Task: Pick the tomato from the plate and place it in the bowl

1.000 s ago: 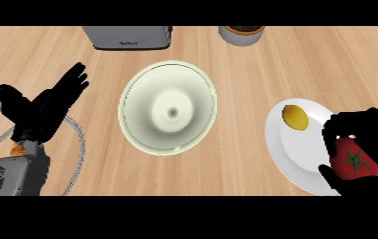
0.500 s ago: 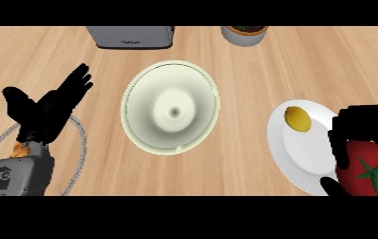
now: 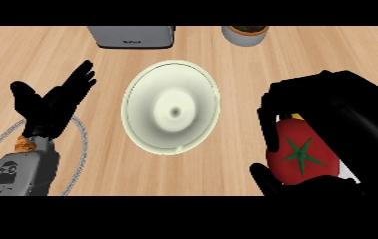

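Note:
A red tomato with a green star-shaped stem sits inside my right hand, whose fingers and thumb curl round it at the lower right. The hand fills that corner and hides nearly all of the white plate below it; only a sliver shows, plus a bit of a yellow item. The pale green bowl stands in the middle of the wooden counter, to the left of the tomato. My left hand rests open at the left edge, fingers up.
A grey toaster-like appliance stands at the back edge, and a grey pot with a plant to its right. A grey wire ring lies under my left forearm.
My right hand has risen toward the camera with the tomato and moved left, across the plate. The left hand stays put.

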### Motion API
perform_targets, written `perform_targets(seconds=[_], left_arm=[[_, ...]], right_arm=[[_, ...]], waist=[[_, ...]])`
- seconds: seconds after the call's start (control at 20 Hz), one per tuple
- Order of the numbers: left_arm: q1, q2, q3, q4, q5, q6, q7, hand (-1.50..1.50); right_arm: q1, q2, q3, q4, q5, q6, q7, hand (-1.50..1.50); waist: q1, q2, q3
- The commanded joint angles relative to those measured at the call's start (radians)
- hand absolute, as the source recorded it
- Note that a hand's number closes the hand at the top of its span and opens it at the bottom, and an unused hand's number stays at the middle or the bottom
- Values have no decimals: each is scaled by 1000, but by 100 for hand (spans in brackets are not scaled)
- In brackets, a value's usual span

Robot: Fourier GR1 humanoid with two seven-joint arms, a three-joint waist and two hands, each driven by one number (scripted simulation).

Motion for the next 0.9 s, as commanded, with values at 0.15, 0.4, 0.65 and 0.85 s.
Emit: perform_targets(seconds=[0.15,0.4,0.65,0.85], left_arm=[[49,-55,-52,-39,-41,27,-9,0],[76,-15,-15,-45,-8,-23,-32,0],[-24,8,12,14,9,-33,-3,0],[30,18,29,1,25,-54,-16,0]], right_arm=[[-235,185,124,257,189,-112,65,150],[-264,287,194,454,362,-218,-30,150],[-337,317,144,759,444,-332,-186,150],[-339,331,149,937,451,-481,-275,150]], waist=[[10,2,1],[14,4,1],[16,9,1],[25,9,1]])
